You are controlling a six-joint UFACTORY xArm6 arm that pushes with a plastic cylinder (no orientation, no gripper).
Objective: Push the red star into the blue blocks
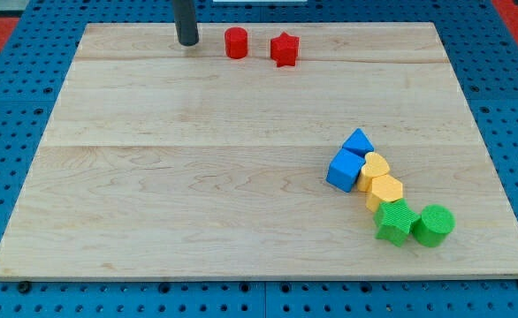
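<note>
Top centre: red star (284, 49), upright, untouched.

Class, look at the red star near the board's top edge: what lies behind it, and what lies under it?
Behind the red star the board's top edge and the blue pegboard show. Beneath it is the board; that contact patch is hidden.

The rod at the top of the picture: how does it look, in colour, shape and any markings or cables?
My tool is a plain, straight, dark grey rod, round like a thick pipe, with a smooth matt surface. My tip ends flat on the wooden board. No markings, cables or sleeves show on it. Its upper part leaves the picture at the top, so nothing of the arm above is seen.
</note>
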